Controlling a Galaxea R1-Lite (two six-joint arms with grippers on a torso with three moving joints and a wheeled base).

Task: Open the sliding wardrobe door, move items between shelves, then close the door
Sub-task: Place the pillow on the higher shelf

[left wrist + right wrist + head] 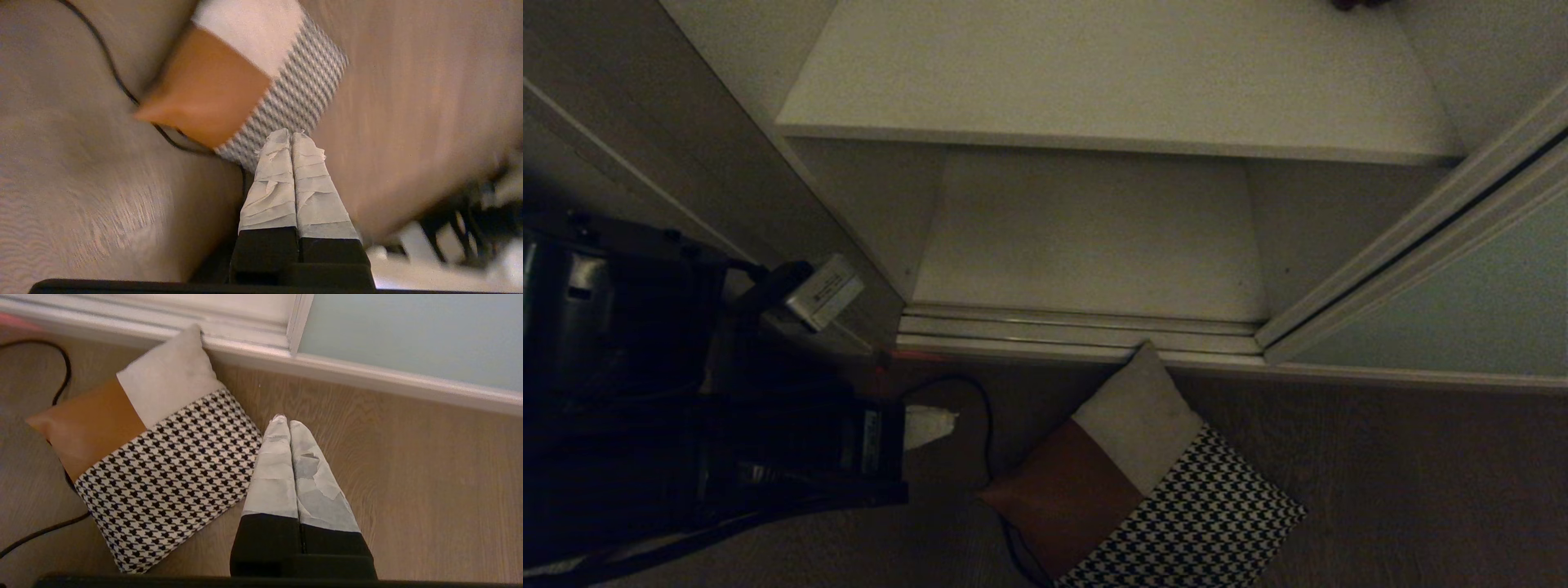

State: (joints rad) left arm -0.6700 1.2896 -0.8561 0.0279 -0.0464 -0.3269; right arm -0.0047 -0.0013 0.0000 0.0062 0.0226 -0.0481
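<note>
Cushion lies flat on the wood floor, one corner touching the floor track, outside the wardrobe. Sliding wardrobe door sits off to the right, both shelves exposed. Left gripper closed on nothing, hanging over the cushion's houndstooth edge; right gripper closed, empty, beside the cushion.

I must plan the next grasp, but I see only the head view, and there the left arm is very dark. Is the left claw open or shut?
Observer: Shut. In the left wrist view the left claw has its taped fingers pressed together, with nothing between them.
Operator: What is in front of it?
Observer: The houndstooth corner of the cushion, which lies on the floor. I cannot tell if they touch.
Operator: And the right claw? I do not see it at all.
Observer: The right wrist view shows the right claw also shut and empty, over bare floor beside the cushion's houndstooth edge.
</note>
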